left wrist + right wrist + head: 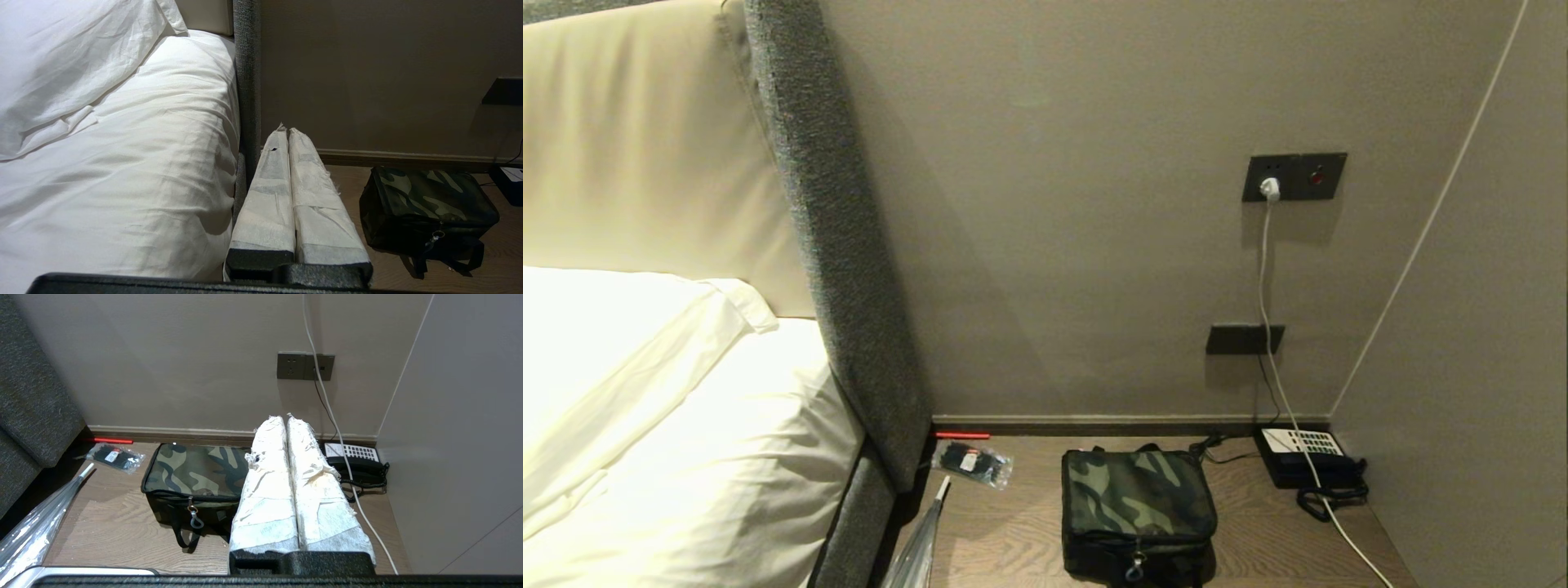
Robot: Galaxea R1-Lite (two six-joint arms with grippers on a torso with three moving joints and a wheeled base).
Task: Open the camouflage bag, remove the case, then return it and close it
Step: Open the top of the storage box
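Resting zipped shut on the wooden floor [1013, 539], the camouflage bag [1137, 502] is flanked by a packet [972, 463] leftward and a telephone [1303, 457] rightward. Left gripper [287, 130] and right gripper [284, 417] are seen closed, empty, apart from the bag.

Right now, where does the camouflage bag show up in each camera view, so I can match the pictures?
Head view: camouflage bag bottom centre on the wooden surface, zipped shut.
Left wrist view: lower right, beyond the shut left gripper.
Right wrist view: centre left, partly behind the shut right gripper.
Shared landmark: the black telephone beside the bag, its corner or keypad visible.
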